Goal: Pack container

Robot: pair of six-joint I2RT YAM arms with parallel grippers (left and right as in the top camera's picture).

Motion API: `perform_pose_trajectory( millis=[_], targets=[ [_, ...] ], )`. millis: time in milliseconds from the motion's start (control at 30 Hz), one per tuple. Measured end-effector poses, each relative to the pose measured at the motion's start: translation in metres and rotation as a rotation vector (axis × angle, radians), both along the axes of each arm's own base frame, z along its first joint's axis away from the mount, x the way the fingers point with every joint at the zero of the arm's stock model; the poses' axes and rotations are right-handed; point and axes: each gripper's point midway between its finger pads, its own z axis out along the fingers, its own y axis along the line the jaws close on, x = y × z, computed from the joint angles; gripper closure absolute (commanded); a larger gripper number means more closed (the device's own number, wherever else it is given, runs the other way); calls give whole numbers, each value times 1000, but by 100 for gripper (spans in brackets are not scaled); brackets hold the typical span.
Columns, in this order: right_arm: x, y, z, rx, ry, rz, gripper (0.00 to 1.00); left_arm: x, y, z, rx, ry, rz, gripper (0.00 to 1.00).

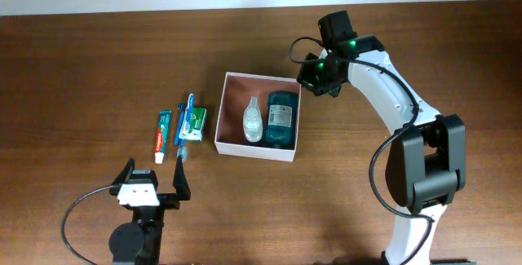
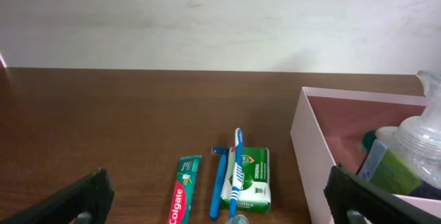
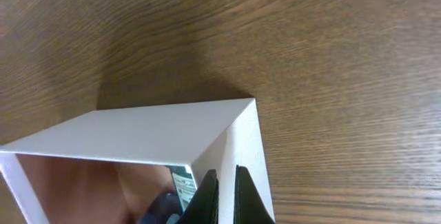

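The container (image 1: 232,147) is a square shallow box, white outside and reddish-brown inside, at mid table. In it lie a clear bottle (image 1: 254,120) and a teal bottle (image 1: 282,118). My right gripper (image 1: 311,78) is at the box's far right corner, shut on its right wall; the wrist view shows the white wall (image 3: 242,138) pinched between the two black fingers (image 3: 224,195). My left gripper (image 1: 155,182) is open and empty near the front edge, below the toothpaste (image 1: 163,134), toothbrush (image 1: 188,118), a blue razor (image 1: 180,128) and green-and-white carton (image 1: 196,123). The left wrist view shows them too (image 2: 182,196).
A small clear-topped item (image 1: 181,156) lies just below the razor. The box's left wall (image 2: 310,162) stands at the right of the left wrist view. A pale wall rises beyond the table's far edge.
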Motion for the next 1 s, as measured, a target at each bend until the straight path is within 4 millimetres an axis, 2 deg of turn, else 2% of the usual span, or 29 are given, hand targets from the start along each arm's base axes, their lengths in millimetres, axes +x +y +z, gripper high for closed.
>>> perform_pose_trajectory(
  millis=[133, 233, 333, 567, 767, 933, 967, 1000],
  targets=[
    [1, 5, 3, 25, -16, 34, 89, 0, 0, 0, 0, 0, 0, 1],
    [1, 7, 3, 30, -18, 46, 90, 0, 0, 0, 0, 0, 0, 1],
    [1, 7, 3, 26, -25, 62, 96, 0, 0, 0, 0, 0, 0, 0],
    [-4, 1, 1, 9, -13, 95, 96, 0, 0, 0, 0, 0, 0, 1],
    [-11, -25, 0, 59, 54, 56, 96, 0, 0, 0, 0, 0, 0, 1],
    [-10, -66, 7, 175, 95, -26, 95, 0, 0, 0, 0, 0, 0, 1],
    [-10, -74, 8, 199, 99, -40, 88, 0, 0, 0, 0, 0, 0, 1],
    [-11, -82, 11, 227, 102, -52, 75, 0, 0, 0, 0, 0, 0, 1]
  ],
)
